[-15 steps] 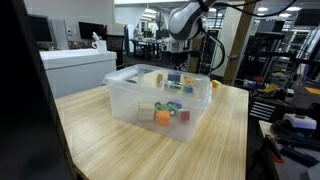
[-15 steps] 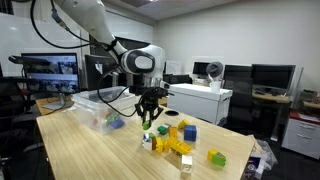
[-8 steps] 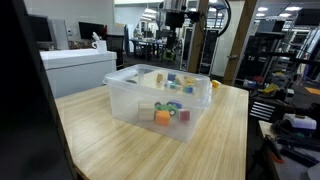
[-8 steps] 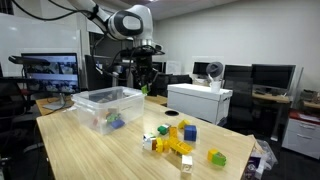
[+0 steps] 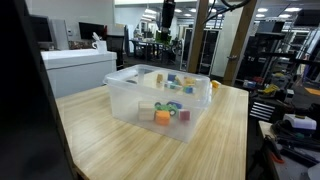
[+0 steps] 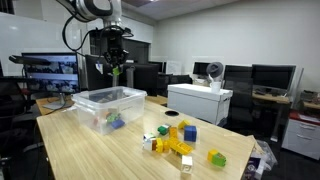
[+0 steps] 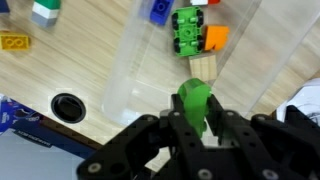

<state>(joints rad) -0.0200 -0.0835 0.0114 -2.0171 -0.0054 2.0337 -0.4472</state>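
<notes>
Overhead, the pincer [image 7: 195, 125] is pressed in on a small green plastic block [image 7: 195, 98], which it pinches between its two dark fingers. In the wrist view the block's rounded end pokes out past the fingertips. In an exterior view the pincer [image 6: 113, 66] hangs high over the bench [image 6: 90, 150], and the block [image 6: 114, 71] shows as a green speck at its tip, held clear of everything.

The relation that matters is vertical. A clear, rectangular plastic bin [image 6: 95, 98] stands on the pale wooden bench well below the pincer, nearly straight under it. In the wrist view the bin's translucent wall [image 7: 135, 60] runs up the picture, and the green block sits over the bin's near end, close to a corner rather than its middle. As far as the frames show, the block's long axis runs down out of the fingers toward the bin.

Inside the bin, under the pincer, lie a bare wooden cube [image 7: 202, 68], a green toy car base with black wheels [image 7: 187, 30] and an orange block [image 7: 215, 38] touching it. A yellow brick [image 7: 14, 41] lies on the bench outside the wall. Near it is a black round grommet hole [image 7: 68, 107].

Well apart from the bin, a loose heap of yellow, blue and green blocks [image 6: 178, 142] sits toward the bench's other end.
</notes>
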